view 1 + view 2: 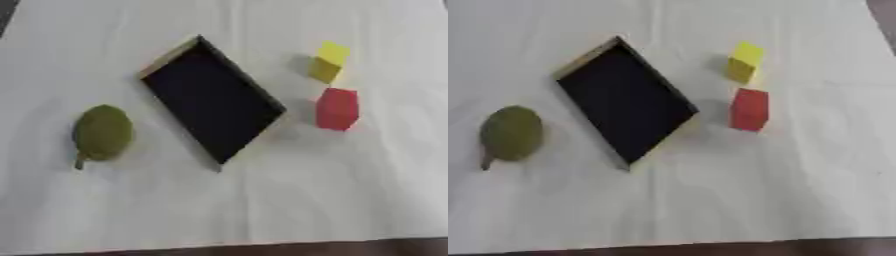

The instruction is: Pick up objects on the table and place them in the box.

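Observation:
A shallow box (213, 98) with a dark inside and light wooden rim lies askew in the middle of the white table. Nothing shows inside it. To its left lies a round olive-green fruit-like thing (102, 132) with a short stem pointing down. To the box's right stands a yellow block (329, 62), and just below it a red block (337, 108). Neither of my hands shows in either view.
A white cloth (262, 200) covers the table, with open cloth in front of the box. The table's front edge (262, 247) runs along the bottom, dark beyond it.

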`<state>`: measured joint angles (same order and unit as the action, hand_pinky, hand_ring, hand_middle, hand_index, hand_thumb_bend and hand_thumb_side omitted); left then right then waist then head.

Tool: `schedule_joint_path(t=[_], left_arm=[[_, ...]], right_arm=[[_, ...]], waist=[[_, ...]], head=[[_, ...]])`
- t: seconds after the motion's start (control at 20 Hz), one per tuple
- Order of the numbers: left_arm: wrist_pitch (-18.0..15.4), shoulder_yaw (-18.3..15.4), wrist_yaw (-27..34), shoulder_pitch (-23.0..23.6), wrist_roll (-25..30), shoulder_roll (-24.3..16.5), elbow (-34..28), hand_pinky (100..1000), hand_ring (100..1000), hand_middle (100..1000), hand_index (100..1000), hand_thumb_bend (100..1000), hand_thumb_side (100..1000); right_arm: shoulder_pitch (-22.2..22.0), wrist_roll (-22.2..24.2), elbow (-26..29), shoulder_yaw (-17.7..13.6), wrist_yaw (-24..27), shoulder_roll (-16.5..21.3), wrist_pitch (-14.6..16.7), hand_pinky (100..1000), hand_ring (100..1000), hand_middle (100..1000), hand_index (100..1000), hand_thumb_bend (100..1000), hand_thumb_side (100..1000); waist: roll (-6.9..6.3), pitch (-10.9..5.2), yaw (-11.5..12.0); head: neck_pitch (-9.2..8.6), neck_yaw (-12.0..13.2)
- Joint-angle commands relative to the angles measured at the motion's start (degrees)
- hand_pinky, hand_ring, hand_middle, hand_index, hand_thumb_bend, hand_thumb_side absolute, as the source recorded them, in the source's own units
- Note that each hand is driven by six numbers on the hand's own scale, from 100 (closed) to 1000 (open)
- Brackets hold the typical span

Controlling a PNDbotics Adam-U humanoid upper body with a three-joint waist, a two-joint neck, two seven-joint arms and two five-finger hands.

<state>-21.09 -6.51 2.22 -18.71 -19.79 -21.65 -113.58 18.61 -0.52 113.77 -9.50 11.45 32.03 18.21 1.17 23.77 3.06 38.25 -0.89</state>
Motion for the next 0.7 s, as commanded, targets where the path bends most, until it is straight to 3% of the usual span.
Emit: schedule_joint_path(t=[0.05,0.45,0.65,0.7], left_arm=[[0.1,-0.4,0.1,-0.2,0.1,-0.6,-1.0,714,716,754,815,239,502],[0.2,-0.4,0.1,-0.2,0.2,-0.6,-1.0,714,716,755,814,237,502],[0.2,-0.3,0.0,0.1,0.2,-1.0,-1.0,715,716,755,814,237,503],[0.3,-0.3,0.0,0.2,0.3,-1.1,-1.0,715,716,755,814,236,503]], right_arm=[[0.2,0.2,0.8,-0.7,0.0,1.2,0.3,946,707,590,718,100,533],[0.1,0.5,0.8,-0.6,-0.5,2.4,0.4,940,714,596,724,100,526],[-0.7,2.1,0.8,-0.1,-5.2,9.4,0.7,920,735,619,749,100,525],[-1.1,2.5,0.8,0.1,-7.2,12.1,0.6,911,742,629,759,100,453]], waist=[[0.0,-1.24,0.0],[0.16,-1.21,-0.1],[0.57,-1.5,-0.2],[0.7,-1.6,-0.3]], head=[[0.21,0.1],[0.26,0.2],[0.41,0.4],[0.43,0.5]])
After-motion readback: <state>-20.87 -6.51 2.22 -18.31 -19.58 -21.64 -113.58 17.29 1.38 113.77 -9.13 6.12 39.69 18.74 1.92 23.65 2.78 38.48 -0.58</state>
